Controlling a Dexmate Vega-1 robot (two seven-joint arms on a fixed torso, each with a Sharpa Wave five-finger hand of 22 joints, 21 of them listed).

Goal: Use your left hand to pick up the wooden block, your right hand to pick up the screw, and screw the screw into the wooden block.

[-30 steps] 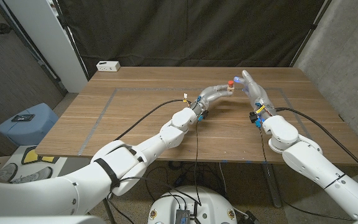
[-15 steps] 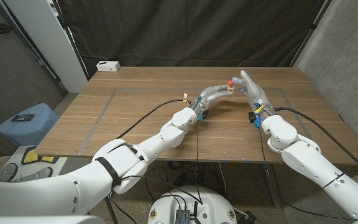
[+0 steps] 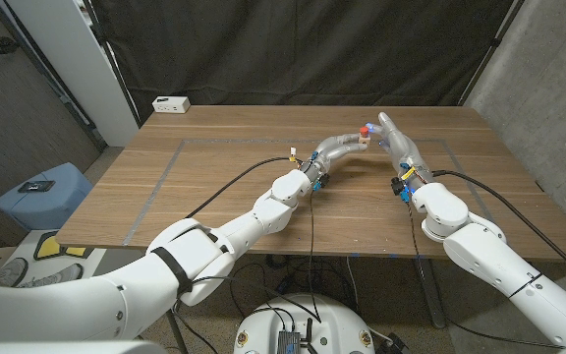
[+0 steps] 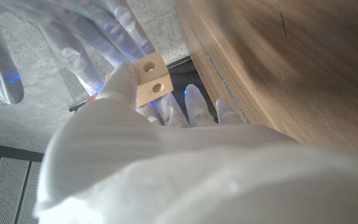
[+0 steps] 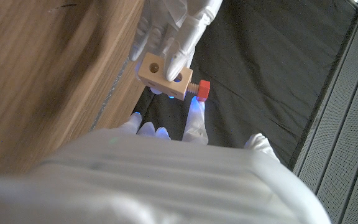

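Little has moved since the earlier frames: the right hand (image 3: pixel 393 138) has been shifted slightly toward the left hand, while the left hand (image 3: pixel 337 149) has been kept where it was. The wooden block (image 5: pixel 164 76) is held up above the table between the fingers of the left hand, over the far middle of the tabletop. The screw (image 5: pixel 200 89), red-headed, is seen partly seated in one of the block's holes, with a short stretch of shank left showing between head and block; its long axis is held roughly upright, running up from the block toward the right hand, head on top. The right hand's fingertips are placed at the screw's head, and contact seems likely, though a firm grip cannot be confirmed from these views. Both pick-ups are judged done and the screw is started; further turning appears to be needed until the head is brought against the block's face.
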